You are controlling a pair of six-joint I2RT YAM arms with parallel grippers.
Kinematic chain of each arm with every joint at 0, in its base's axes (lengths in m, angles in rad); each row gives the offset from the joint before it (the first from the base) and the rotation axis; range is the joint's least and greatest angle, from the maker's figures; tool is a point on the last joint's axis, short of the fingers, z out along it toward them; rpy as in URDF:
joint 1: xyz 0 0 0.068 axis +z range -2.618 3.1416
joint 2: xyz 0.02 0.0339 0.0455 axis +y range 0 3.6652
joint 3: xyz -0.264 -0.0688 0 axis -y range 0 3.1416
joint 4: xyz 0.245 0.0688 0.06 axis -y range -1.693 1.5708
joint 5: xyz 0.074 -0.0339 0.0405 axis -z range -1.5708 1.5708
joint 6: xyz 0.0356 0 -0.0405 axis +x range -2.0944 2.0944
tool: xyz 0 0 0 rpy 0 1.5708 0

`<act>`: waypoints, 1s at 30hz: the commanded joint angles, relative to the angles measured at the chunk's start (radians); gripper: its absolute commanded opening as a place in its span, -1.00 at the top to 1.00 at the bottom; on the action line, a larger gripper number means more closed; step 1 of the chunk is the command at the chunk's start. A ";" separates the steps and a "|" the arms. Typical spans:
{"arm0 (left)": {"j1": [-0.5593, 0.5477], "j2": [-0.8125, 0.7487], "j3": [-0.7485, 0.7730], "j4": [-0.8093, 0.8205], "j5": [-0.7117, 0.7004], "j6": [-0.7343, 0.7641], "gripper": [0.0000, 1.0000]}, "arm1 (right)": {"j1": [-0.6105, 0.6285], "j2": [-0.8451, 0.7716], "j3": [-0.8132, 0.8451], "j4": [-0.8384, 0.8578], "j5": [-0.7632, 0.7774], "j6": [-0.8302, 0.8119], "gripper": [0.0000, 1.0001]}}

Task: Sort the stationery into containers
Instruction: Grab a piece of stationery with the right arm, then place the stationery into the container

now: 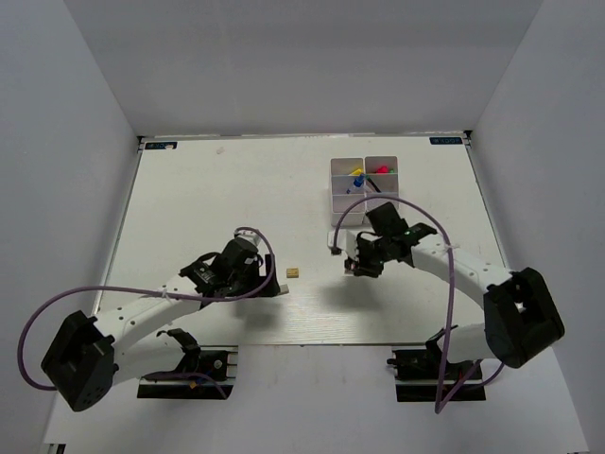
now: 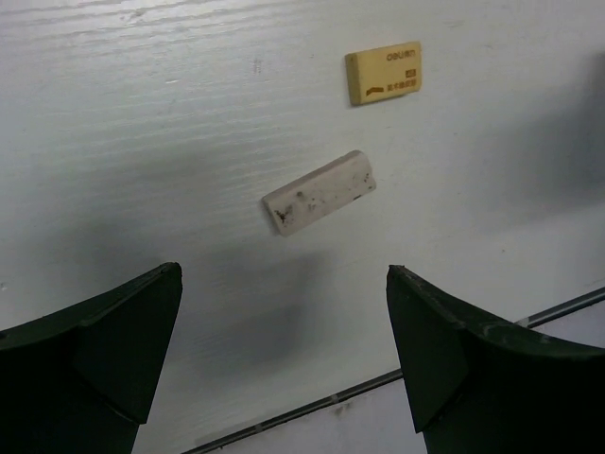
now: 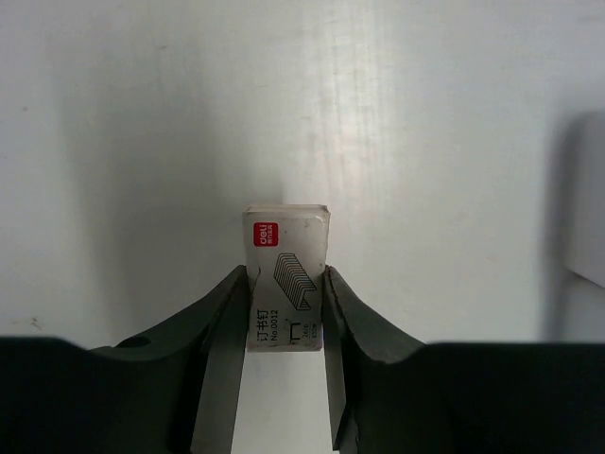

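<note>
White-grey card printed with a red logo and a drawing of staples makes up the staple box (image 3: 286, 274). It sits between the two fingers of the right claw (image 3: 286, 288), which is clenched on its long sides with only the near half of the box inside the grip. It lies right of the middle of the tabletop (image 1: 208, 189), a little to the near side of the tray (image 1: 348, 213). Whether the box has left the surface I cannot tell from the wrist view. The hold looks square and centred, so the step to do well is the carry. A straight lift first would keep the card from scraping, and no extra squeeze seems wise, since a thin box may buckle or twist out. From there the tray lies almost straight towards the far side. Its two far compartments already hold coloured stationery (image 1: 357, 174), and the nearer ones are partly hidden by the arm, so I would choose a free compartment only once it can be seen plainly. The box should be lowered inside the walls before release, not dropped from above the rim. Well to the left, the left claw (image 2: 284, 284) hangs released and wide over a white eraser (image 2: 319, 192), with a tan eraser (image 2: 383, 73) just beyond it. Both lie apart from the right arm's likely path, so the two arms should not meet.
</note>
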 commanded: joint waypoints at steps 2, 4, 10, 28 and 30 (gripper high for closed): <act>-0.005 0.025 -0.006 0.114 0.069 0.045 -0.97 | -0.059 -0.071 0.096 -0.026 0.068 0.020 0.65; -0.005 0.039 -0.006 0.135 0.078 0.056 -0.97 | -0.085 -0.088 0.108 0.001 0.097 0.030 0.65; -0.005 0.096 0.013 0.154 0.121 0.101 -0.97 | -0.205 -0.061 0.187 0.063 0.191 0.032 0.68; -0.005 0.125 0.022 0.172 0.152 0.133 -0.97 | -0.358 0.180 0.392 0.097 0.131 -0.062 0.68; -0.005 0.125 0.022 0.163 0.161 0.133 -0.97 | -0.357 0.208 0.415 0.097 0.128 -0.069 0.68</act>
